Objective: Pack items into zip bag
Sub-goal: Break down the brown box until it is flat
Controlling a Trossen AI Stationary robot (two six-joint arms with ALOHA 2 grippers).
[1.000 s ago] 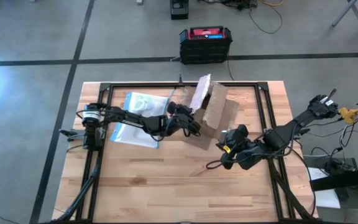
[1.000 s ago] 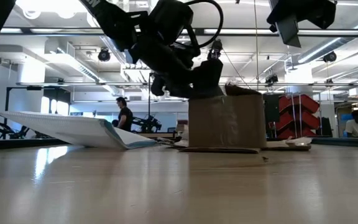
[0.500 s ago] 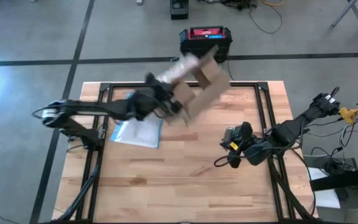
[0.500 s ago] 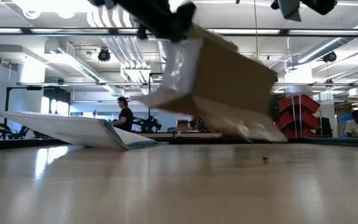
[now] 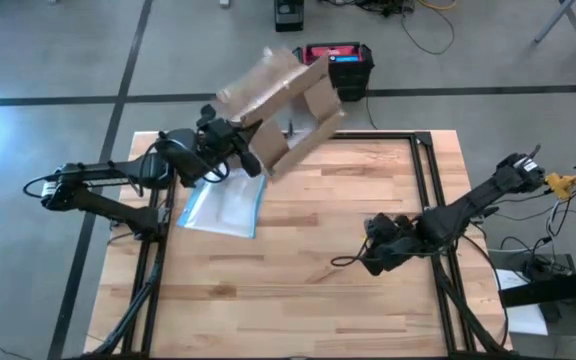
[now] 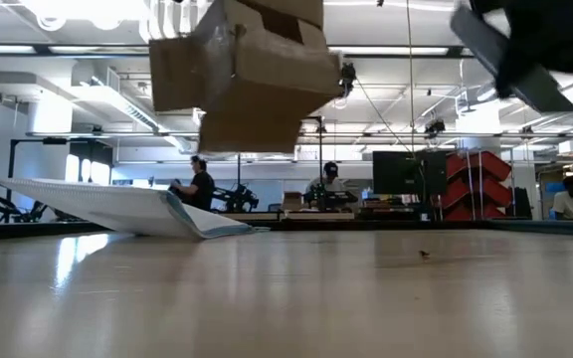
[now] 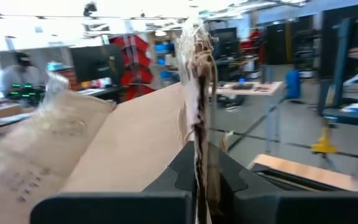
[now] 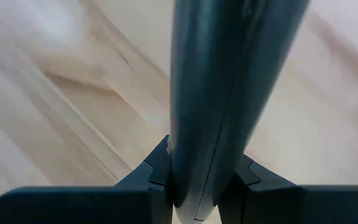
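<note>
A brown cardboard box (image 5: 290,98) hangs tilted above the table's far left part, with my left gripper (image 5: 248,142) shut on it; the low view shows the box (image 6: 247,70) well clear of the table. The zip bag (image 5: 220,207), clear with a blue edge, lies flat on the wood below the left arm and shows in the low view too (image 6: 117,205). The items are hidden or too small to make out. Over the table's right part my right gripper (image 5: 374,260) is shut on a slim grey stick-like tool (image 8: 229,74). My left gripper pinches one cardboard wall of the box by its ragged edge (image 7: 197,134) between its two fingers (image 7: 229,180), which point about level. The box is lifted clear and hangs tilted beyond the fingers. My right gripper pinches the grey tool's shaft (image 8: 199,163) between its two fingers, with the tool running along them. The fingers slant steeply down at the table. The tool's free end is out of the picture.
Black frame rails (image 5: 423,180) run along the table's edges. A black and red case (image 5: 330,68) stands on the floor beyond the far edge. Bare wood (image 5: 308,230) lies between the two arms.
My left gripper has lifted the cardboard box off the table and carried it up and toward the far left; the box has tipped over from upright. My right gripper has sunk a little and tipped more steeply down. The zip bag has stayed where it was.
</note>
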